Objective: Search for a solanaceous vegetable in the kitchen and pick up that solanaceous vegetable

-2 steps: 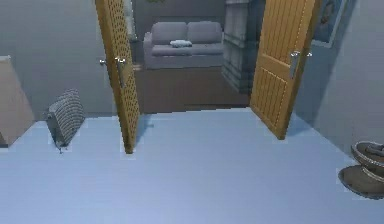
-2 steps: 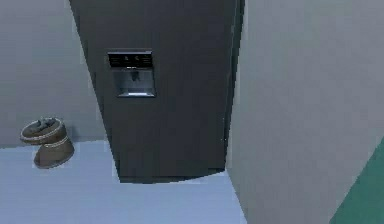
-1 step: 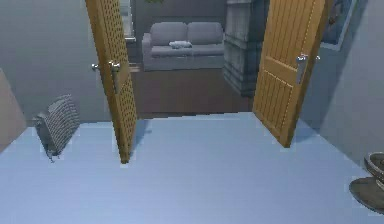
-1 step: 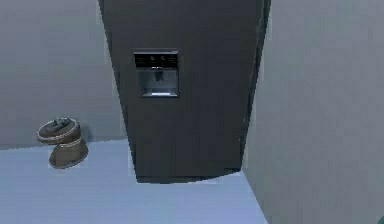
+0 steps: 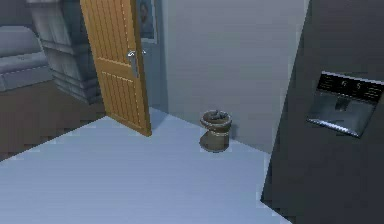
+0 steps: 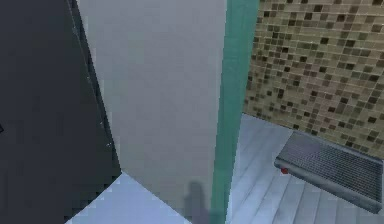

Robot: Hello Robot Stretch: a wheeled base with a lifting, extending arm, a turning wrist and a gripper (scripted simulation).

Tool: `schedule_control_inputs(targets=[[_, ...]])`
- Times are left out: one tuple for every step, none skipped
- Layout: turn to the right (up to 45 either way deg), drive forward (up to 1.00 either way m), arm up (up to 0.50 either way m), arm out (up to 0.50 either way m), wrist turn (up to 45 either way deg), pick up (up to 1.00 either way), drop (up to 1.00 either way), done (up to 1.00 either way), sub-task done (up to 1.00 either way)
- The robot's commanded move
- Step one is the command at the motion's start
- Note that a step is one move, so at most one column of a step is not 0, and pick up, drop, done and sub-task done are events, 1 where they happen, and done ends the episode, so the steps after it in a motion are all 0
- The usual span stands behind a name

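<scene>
Fwd view: black fridge (image 5: 335, 150) takes the R side, grey wall (image 5: 225, 55) beside it, pale blue floor (image 5: 120, 180) below. Wooden door (image 5: 115, 60) stands open at L, w/ a sofa (image 5: 20, 55) in the room beyond. Arm side view: dark slab (image 6: 40, 110) at L, then grey panel (image 6: 160, 90), teal post (image 6: 238, 90), mosaic tiles (image 6: 320, 70) at R, grey ribbed tray (image 6: 335, 165) below them. Small bin (image 5: 215, 130) on the floor by the wall, betw door & fridge. Dispenser (image 5: 345, 100) on fridge front. Claw state: can't tell. Vegetable's spot: can't tell.
</scene>
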Motion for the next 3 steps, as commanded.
schedule_control_inputs(targets=[[6.0, 0.0, 0.0, 0.0, 0.0, 0.0, 0.0, 0.0, 0.0], [0.0, 0.15, 0.0, 0.0, 0.0, 0.0, 0.0, 0.0, 0.0], [-45.0, 0.0, 0.0, 0.0, 0.0, 0.0, 0.0, 0.0, 0.0]])
